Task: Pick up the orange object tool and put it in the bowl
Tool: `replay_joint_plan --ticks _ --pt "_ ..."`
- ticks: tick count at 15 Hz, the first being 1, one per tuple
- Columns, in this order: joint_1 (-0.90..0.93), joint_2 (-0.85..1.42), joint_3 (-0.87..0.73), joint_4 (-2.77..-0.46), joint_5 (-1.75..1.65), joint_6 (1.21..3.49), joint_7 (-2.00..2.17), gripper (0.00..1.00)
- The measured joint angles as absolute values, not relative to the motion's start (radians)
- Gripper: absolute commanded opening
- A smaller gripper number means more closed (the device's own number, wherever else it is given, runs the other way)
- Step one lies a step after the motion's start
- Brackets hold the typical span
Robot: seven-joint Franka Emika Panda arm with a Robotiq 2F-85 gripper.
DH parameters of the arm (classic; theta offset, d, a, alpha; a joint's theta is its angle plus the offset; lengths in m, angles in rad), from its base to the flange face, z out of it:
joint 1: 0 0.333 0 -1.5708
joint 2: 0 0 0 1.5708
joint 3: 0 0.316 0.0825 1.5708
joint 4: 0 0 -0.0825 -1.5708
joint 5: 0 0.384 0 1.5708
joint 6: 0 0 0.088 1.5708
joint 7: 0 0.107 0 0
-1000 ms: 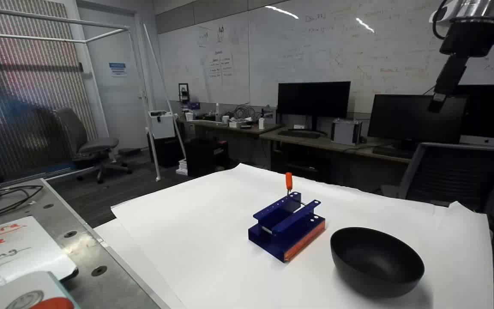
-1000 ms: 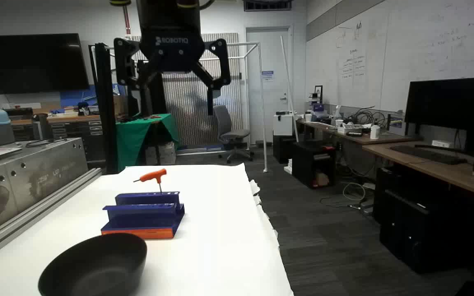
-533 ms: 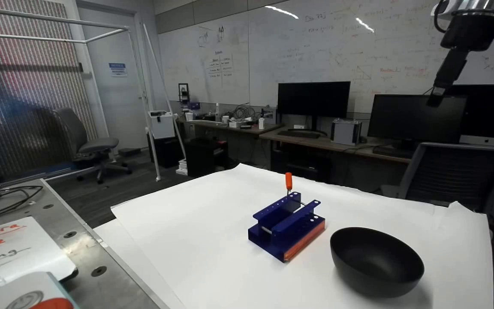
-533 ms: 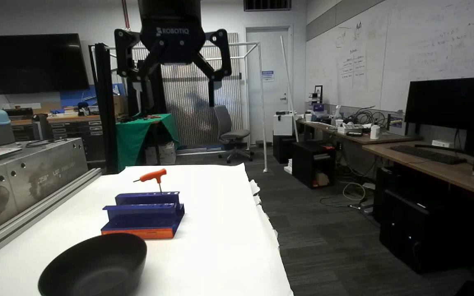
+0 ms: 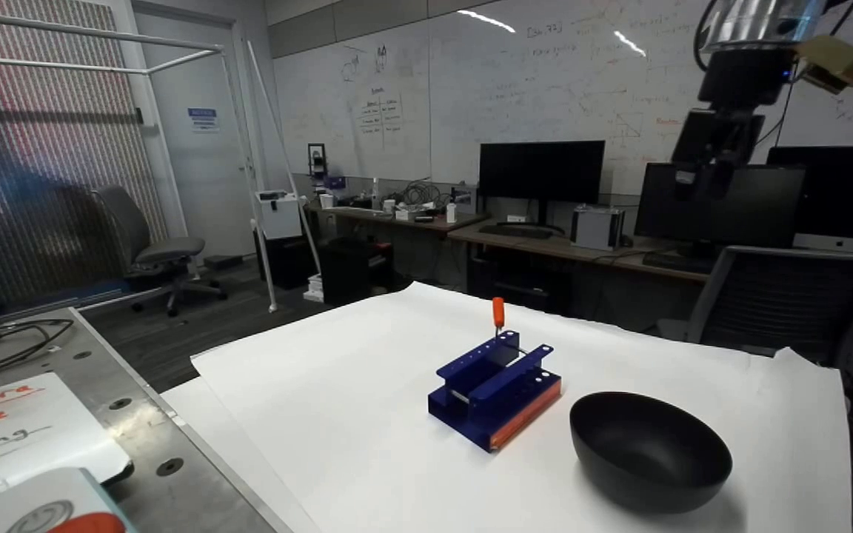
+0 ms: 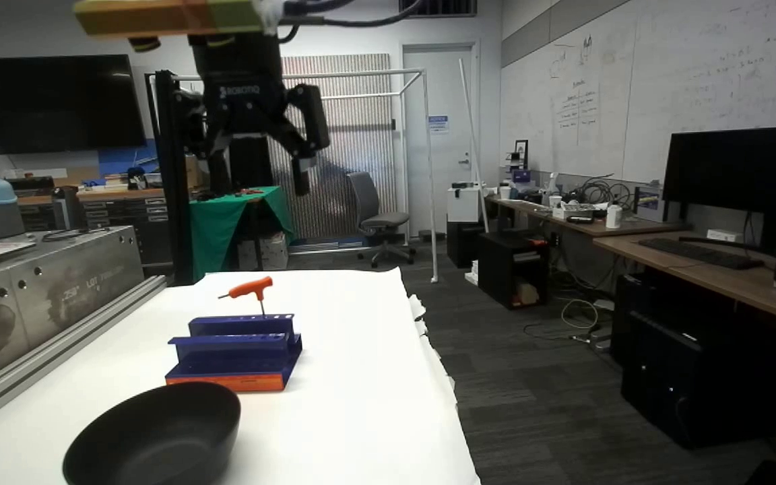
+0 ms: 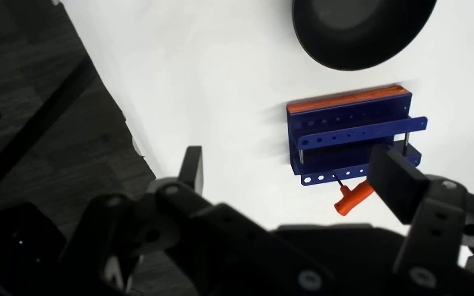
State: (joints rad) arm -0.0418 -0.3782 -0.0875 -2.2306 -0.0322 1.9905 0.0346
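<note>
The orange tool [image 5: 498, 312] has a T-shaped handle and a slim dark shaft that stands in a hole of the blue rack [image 6: 226, 364]. It also shows in an exterior view [image 6: 251, 288] and in the wrist view [image 7: 351, 199], where a finger hides part of its handle. The black bowl [image 5: 649, 451] stands beside the rack and looks empty; it also shows in an exterior view [image 6: 152, 434] and, partly cut off, in the wrist view [image 7: 356, 45]. My gripper [image 6: 260, 183] is open and empty, high above the table. In the wrist view my gripper [image 7: 290, 172] has its fingers wide apart.
The rack has an orange base edge [image 7: 348, 99]. White paper [image 5: 338, 414] covers the table, with a ragged edge beside the dark floor [image 7: 47, 102]. A metal bench [image 6: 44, 289] borders the table. A chair [image 5: 804, 303] and monitors stand beyond it.
My gripper has turned about its axis and moved farther from the camera in an exterior view, staying open. The tool, rack and bowl have not moved.
</note>
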Motion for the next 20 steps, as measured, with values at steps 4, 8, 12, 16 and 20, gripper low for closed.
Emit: replay_joint_plan --ticks 4,8,12,16,20 --pt "-0.039 -0.176 0.046 -2.072 -0.068 1.988 0.346 1.0" --pt "-0.012 0.029 0.084 -1.893 -0.105 1.939 0.54 1.0" --pt "0.011 0.205 0.067 -1.732 -0.102 1.851 0.601 1.0" --pt "0.015 0.316 0.036 -1.641 -0.052 1.807 0.605 1.0" --pt "0.015 0.368 0.024 -1.606 0.023 1.811 0.605 1.0"
